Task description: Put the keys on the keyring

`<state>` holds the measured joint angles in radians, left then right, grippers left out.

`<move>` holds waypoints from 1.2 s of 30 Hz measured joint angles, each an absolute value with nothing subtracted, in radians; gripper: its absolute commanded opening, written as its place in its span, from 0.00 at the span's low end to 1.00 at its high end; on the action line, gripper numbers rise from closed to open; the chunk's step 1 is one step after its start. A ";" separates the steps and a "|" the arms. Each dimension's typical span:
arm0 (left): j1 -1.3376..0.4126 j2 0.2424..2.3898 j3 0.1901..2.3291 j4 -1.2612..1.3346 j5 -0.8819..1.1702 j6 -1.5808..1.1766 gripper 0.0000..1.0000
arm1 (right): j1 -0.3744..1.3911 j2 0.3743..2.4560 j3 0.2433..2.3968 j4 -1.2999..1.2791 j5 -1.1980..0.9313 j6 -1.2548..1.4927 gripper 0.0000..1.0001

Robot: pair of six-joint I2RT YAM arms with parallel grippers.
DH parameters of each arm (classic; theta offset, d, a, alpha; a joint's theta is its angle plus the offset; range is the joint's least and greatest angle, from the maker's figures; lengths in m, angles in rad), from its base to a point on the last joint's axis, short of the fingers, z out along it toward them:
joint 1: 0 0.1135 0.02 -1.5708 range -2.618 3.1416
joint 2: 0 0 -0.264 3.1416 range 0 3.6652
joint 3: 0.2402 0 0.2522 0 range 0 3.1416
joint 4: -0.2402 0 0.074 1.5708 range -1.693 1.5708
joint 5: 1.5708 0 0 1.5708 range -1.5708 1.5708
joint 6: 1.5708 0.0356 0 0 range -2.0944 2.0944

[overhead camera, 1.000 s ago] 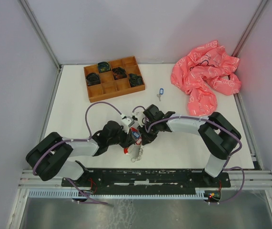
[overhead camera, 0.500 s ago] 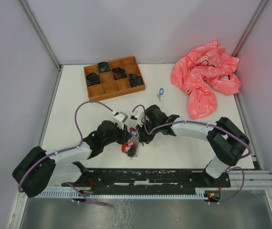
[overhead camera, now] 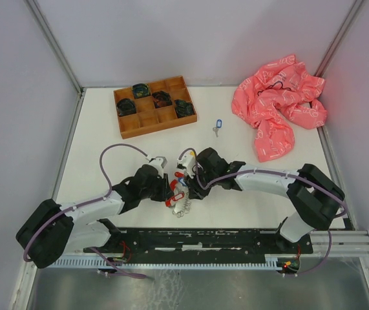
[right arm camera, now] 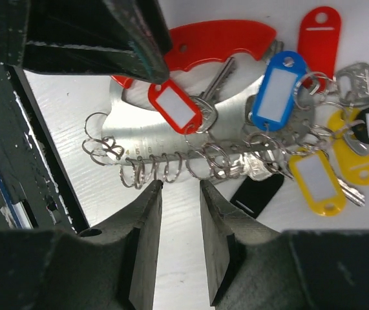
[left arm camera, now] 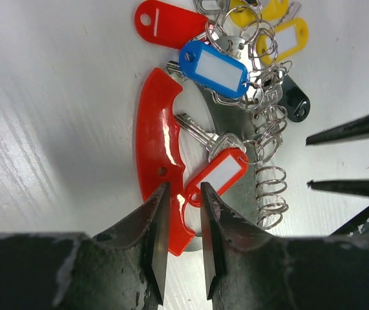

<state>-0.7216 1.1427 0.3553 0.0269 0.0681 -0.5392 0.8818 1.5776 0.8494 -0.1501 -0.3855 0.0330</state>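
The keyring [left arm camera: 155, 139] lies flat on the table as a curved red plastic handle on a silvery plate, with a row of small wire rings [right arm camera: 152, 169]. Keys with red [left arm camera: 220, 174], blue [left arm camera: 213, 68], yellow [right arm camera: 316, 177] and black tags hang in the bunch [overhead camera: 179, 199]. My left gripper [left arm camera: 181, 194] is narrowly open, its tips straddling the lower end of the red handle. The right gripper [right arm camera: 181, 184] is open with bare table between its fingers, its tips just short of the wire rings. One more blue-tagged key [overhead camera: 218, 124] lies alone farther back.
A wooden compartment tray [overhead camera: 158, 128] holding dark items stands at the back left. A crumpled pink cloth [overhead camera: 278, 106] lies at the back right. The black mounting rail [overhead camera: 203, 239] runs along the near edge, and walls close in both sides.
The right jaws have spread apart beside the rings. The left jaws have widened slightly. The left arm has drawn back a little to the left, and the bunch now lies flat between both grippers.
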 measured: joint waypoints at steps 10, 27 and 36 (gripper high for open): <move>-0.722 1.180 0.395 -0.012 0.041 -0.564 0.30 | 0.918 1.650 0.898 -0.150 -0.353 -0.028 0.40; -0.722 1.196 0.406 -0.009 0.034 -0.564 0.29 | 0.918 1.723 0.940 -0.205 -0.374 -0.043 0.23; -0.722 1.198 0.406 -0.005 0.033 -0.564 0.29 | 0.918 1.738 0.984 -0.252 -0.382 -0.043 0.17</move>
